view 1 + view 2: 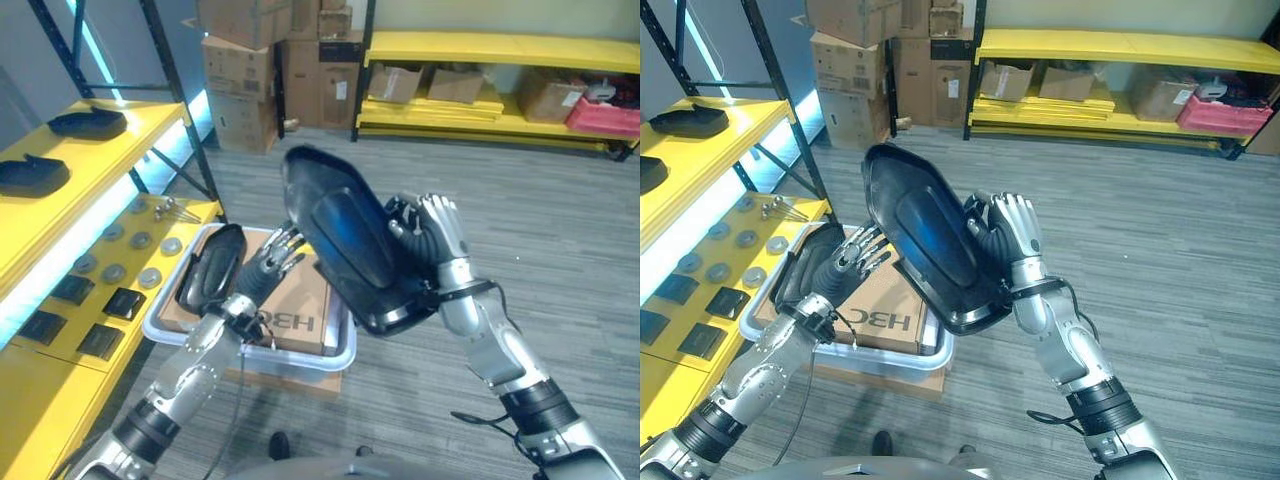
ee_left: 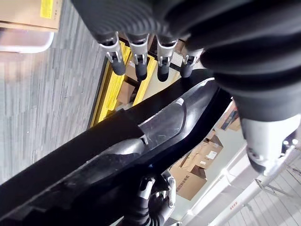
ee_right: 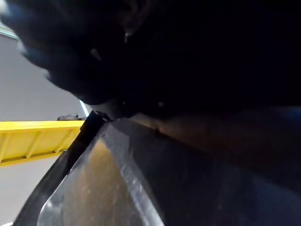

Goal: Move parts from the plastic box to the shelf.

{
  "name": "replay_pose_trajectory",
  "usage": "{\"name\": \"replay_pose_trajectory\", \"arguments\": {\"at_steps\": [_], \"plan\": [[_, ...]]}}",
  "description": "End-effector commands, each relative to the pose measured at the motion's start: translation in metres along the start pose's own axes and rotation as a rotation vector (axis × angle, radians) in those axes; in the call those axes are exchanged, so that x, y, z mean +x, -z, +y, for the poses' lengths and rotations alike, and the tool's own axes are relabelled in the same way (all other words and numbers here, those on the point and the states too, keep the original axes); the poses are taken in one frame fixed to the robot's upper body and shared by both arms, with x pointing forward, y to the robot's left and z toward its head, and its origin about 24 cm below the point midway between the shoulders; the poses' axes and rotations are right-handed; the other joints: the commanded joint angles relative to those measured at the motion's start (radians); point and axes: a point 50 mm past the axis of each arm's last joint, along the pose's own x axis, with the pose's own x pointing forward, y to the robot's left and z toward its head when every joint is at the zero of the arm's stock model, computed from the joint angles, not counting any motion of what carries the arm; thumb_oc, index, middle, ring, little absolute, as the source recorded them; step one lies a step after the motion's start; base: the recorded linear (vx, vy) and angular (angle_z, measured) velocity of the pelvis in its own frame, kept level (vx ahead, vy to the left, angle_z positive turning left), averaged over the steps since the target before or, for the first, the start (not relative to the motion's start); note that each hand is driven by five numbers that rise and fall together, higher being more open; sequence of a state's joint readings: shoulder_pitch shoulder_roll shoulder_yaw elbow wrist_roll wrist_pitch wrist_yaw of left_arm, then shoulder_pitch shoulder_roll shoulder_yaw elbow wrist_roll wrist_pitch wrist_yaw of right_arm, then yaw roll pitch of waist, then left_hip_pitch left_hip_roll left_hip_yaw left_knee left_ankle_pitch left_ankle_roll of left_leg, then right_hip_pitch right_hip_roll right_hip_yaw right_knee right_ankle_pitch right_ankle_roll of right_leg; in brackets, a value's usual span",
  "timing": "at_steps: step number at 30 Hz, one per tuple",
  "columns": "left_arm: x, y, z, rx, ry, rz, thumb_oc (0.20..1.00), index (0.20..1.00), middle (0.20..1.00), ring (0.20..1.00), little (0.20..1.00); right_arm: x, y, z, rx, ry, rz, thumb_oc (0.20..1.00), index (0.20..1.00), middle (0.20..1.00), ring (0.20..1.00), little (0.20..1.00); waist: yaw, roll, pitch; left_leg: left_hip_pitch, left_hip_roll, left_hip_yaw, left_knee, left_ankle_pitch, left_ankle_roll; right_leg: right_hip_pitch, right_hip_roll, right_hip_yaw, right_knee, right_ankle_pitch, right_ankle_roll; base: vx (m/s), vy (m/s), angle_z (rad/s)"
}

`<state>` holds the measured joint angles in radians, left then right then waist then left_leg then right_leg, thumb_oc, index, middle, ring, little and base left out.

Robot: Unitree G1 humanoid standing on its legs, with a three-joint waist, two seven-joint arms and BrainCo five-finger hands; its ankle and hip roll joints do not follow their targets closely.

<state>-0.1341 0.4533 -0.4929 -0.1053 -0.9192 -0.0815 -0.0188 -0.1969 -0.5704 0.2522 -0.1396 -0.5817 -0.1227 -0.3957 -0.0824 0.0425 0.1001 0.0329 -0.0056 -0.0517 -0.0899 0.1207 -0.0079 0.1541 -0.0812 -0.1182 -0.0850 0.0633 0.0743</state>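
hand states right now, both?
Left hand: open, fingers straight, holding nothing, over the plastic box.
Right hand: shut on the large black part, held up above the box.

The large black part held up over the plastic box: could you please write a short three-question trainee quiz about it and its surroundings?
1. True or false: the right hand grips the large black part.
2. Where does the left hand hover? A) over the plastic box B) on the yellow shelf C) by the floor
3. Fill in: another black part lies in the ____.

Key: 1 true; 2 A; 3 plastic box.
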Motion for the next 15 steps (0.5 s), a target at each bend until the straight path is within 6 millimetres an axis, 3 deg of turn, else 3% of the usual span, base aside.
{"name": "replay_pose_trajectory", "arguments": {"at_steps": [1,15], "plan": [[0.026,-0.019,-0.025,0.051,0.124,-0.078,1.000,1.000,1.000,1.000,1.000,0.026,-0.050,-0.013,0.098,0.074,-0.268,0.200,0.200,0.200,0.200,0.200,0.023,-0.028,-0.024,0.094,0.069,0.074,0.003,-0.175,-0.029,-0.001,-0.019,-0.006,0.000,-0.117,0.041,0.00,0.004,0.04],[0.036,-0.012,-0.012,0.267,-0.138,-0.131,1.000,1.000,1.000,1.000,1.000,0.031,-0.075,-0.017,0.209,0.173,-0.337,0.200,0.200,0.200,0.200,0.200,0.035,-0.037,-0.022,0.091,0.068,0.069,0.003,-0.173,-0.026,-0.001,-0.021,-0.011,-0.002,-0.117,0.038,0.00,0.000,0.00]]}}
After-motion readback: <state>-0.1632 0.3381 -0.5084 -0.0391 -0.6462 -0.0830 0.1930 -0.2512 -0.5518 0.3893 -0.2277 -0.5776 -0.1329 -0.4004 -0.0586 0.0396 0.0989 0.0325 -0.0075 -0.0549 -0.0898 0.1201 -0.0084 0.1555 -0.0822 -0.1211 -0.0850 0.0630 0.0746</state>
